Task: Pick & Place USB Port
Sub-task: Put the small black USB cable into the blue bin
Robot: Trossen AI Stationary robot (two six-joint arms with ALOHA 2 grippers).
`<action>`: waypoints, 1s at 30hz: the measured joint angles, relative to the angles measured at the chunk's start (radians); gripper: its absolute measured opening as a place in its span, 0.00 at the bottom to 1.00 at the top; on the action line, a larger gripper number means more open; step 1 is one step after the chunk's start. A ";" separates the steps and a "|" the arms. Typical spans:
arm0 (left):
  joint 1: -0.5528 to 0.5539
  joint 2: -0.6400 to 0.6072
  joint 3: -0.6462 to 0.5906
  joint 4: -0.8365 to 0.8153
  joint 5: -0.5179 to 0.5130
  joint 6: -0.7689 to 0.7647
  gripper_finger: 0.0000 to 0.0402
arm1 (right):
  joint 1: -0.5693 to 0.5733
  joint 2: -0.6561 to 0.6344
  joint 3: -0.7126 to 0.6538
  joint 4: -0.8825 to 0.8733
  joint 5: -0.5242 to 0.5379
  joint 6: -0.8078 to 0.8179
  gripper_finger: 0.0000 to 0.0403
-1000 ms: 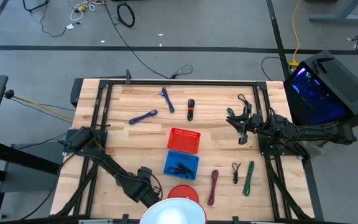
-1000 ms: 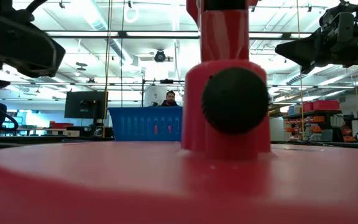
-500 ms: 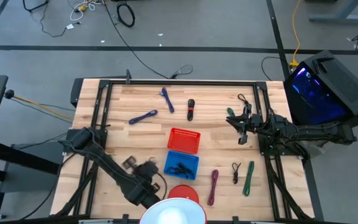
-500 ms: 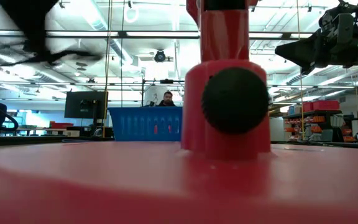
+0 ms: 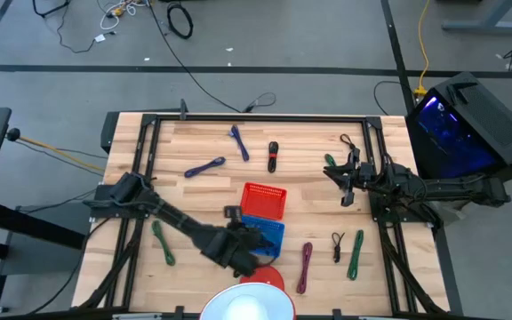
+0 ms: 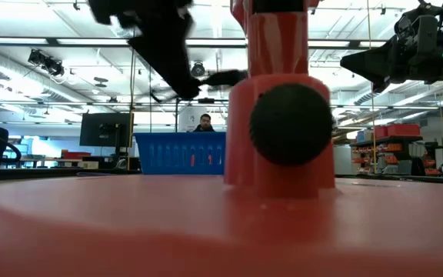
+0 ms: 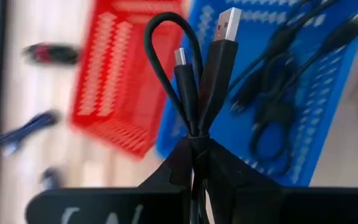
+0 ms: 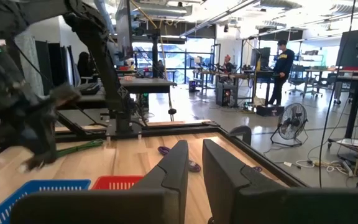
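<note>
Left wrist view: black USB cable (image 7: pixel 197 74) pinched in left claw (image 7: pixel 194 163).

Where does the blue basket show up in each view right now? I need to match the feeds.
High view: blue basket at centre, partly under the left arm.
Low view: mid-left.
Left wrist view: upper right, behind the held black USB cable.
Right wrist view: bottom left corner.
Shared landmark: the red basket beside it.
</note>
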 joint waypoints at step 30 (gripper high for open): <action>0.123 -0.001 -0.098 0.296 0.278 0.187 0.32 | 0.000 0.000 0.000 -0.018 0.000 -0.012 0.12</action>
